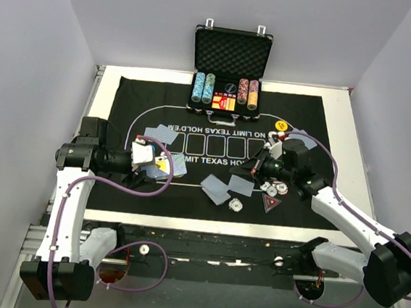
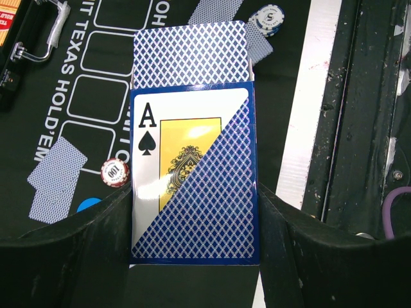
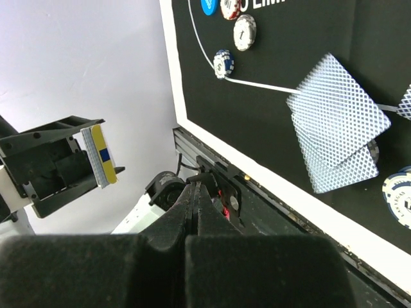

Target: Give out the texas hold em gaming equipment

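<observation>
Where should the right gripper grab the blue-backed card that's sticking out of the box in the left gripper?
Probably pinch the card by its exposed end, across the flat faces, coming in line with the open mouth of the card box. Only that end is free; the left gripper clamps the box's sides.

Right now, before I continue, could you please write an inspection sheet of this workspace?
Surface: black mat on white table.
Job's things: blue-backed cards, striped chips, red marker, yellow button lying on mat.
Clutter: open case at the far edge, holding chip rows.
End effectors: left end effector shut on card box; right end effector shut, empty.
Cables: purple cables along both arms.
Surroundings: plain walls on three sides.
</observation>
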Available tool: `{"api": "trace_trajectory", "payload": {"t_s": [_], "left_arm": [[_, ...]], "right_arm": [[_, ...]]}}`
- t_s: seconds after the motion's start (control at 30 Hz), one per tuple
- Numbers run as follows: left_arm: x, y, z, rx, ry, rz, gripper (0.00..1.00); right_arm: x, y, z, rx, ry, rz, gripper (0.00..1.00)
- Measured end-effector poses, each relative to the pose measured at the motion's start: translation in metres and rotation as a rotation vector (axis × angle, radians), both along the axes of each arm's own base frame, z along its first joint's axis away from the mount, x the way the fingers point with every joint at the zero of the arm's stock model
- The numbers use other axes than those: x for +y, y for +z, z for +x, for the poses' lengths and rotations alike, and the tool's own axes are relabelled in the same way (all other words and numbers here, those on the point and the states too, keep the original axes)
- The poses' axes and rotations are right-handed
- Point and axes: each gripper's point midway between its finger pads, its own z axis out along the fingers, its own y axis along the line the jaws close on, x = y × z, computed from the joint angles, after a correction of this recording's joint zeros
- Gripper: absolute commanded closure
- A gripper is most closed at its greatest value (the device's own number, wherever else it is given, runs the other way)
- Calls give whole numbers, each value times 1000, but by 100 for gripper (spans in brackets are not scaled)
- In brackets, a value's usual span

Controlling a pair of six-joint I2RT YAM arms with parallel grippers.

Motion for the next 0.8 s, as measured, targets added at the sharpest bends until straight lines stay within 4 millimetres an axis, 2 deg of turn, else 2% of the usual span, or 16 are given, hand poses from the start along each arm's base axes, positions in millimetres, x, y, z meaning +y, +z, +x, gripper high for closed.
{"api": "trace_trajectory", "payload": {"t_s": [0.33, 0.4, 0.43, 0.5, 0.57, 0.7, 0.8], "left_arm": [[0, 0, 0, 0, 0, 0, 54], [0, 0, 0, 0, 0, 0, 54], [0, 0, 0, 0, 0, 0, 54], [0, 0, 0, -2, 0, 0, 54], [0, 1, 0, -5, 0, 0, 54], [0, 1, 0, -5, 0, 0, 54], [0, 1, 0, -5, 0, -1, 54]], "right_arm": [[2, 12, 1, -36, 18, 11, 99], [1, 9, 0, -35, 24, -6, 88], [-1, 5, -1, -35, 26, -21, 72], [-5, -4, -2, -26, 26, -66, 47], [-9, -15, 0, -20, 22, -119, 34], [-15, -42, 1, 10, 31, -207, 27], [-17, -61, 1, 49, 39, -249, 26]]}}
